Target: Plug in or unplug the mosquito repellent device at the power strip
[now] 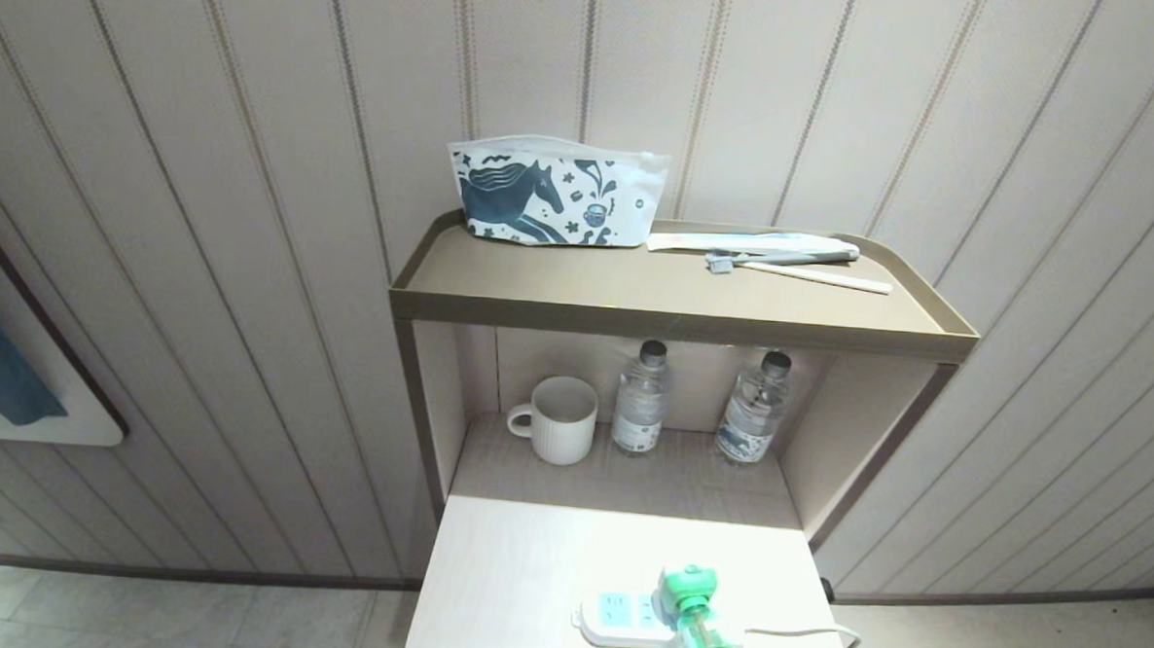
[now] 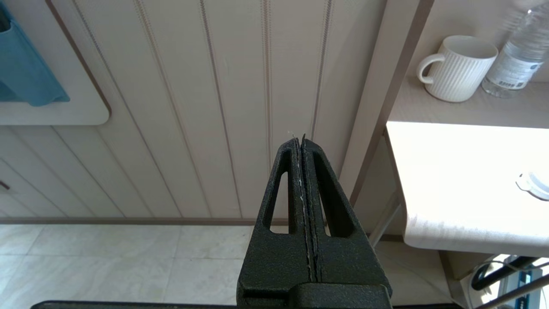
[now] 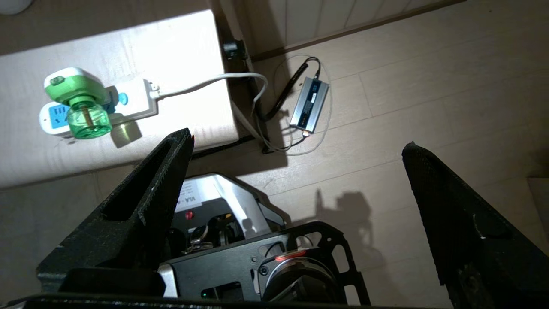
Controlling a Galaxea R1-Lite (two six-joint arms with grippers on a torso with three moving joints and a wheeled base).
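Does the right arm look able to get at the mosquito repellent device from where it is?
Probably yes. The right claw is open wide, off the table over the floor, and the mosquito repellent device sits exposed on the power strip near the table's edge, nothing between them.

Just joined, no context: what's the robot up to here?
Nothing is being handled right now. The mosquito repellent device sits plugged into the power strip on the white table. The right gripper is open and empty, off to the side of the table above the floor, well short of the device. The left gripper is shut and parked beside the table, facing the wall.
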